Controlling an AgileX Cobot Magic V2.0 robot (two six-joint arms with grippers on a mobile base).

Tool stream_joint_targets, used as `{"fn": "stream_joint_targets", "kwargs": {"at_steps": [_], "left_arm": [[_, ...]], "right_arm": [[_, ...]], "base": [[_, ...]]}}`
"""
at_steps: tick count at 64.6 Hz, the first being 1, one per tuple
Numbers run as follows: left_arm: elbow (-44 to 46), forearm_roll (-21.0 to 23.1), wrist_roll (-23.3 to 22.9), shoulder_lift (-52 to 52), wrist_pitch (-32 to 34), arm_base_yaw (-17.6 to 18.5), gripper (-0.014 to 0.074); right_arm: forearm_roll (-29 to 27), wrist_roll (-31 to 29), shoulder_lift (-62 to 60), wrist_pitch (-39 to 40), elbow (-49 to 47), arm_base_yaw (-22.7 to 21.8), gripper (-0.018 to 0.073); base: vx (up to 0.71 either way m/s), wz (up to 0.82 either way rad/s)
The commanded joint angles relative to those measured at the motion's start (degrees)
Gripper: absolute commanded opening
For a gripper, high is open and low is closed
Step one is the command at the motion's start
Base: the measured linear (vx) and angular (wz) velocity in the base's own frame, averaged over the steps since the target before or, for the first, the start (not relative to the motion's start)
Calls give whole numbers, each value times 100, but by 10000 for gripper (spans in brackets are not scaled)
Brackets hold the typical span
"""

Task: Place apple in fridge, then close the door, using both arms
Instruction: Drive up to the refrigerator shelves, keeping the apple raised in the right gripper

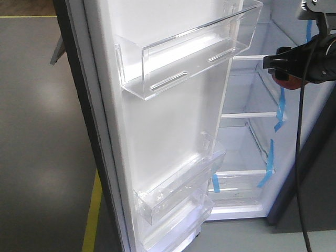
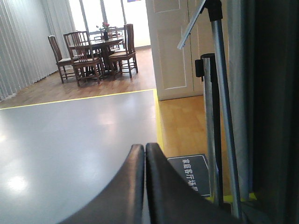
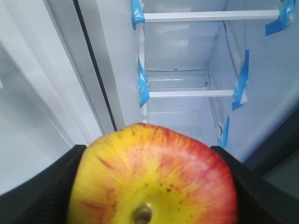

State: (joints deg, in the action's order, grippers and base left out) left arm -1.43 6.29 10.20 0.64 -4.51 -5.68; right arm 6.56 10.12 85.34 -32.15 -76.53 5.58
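The red and yellow apple (image 3: 154,177) fills the bottom of the right wrist view, stem end toward the camera, with my right gripper (image 3: 152,156) shut on it, one black finger (image 3: 42,191) pressed to each side. From the front view that gripper (image 1: 281,65) hovers at the fridge (image 1: 247,152) opening near the upper shelf, with a bit of the apple (image 1: 287,83) showing under it. The door (image 1: 157,131) stands wide open, its white inner face toward me. My left gripper (image 2: 145,148) is shut on nothing and points out over the grey floor, away from the fridge.
White shelves (image 3: 187,93) with blue tape strips (image 3: 240,79) cross the fridge interior. Clear bins (image 1: 184,58) hang on the door. Chrome stanchion poles (image 2: 222,107) and a dark floor sign (image 2: 189,173) stand right of the left gripper. A dining table with chairs (image 2: 96,51) stands far back.
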Motion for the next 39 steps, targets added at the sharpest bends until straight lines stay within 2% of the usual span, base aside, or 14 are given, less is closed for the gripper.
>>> {"fn": "stream_joint_targets", "kwargs": {"at_steps": [1, 39], "left_arm": [[-160, 12, -47, 91, 396, -6, -5], [-160, 12, -47, 91, 396, -6, -5]], "right_arm": [[67, -62, -233, 404, -174, -27, -8], [67, -62, -233, 396, -174, -27, -8]], "base": [[0, 0], [0, 0]]}}
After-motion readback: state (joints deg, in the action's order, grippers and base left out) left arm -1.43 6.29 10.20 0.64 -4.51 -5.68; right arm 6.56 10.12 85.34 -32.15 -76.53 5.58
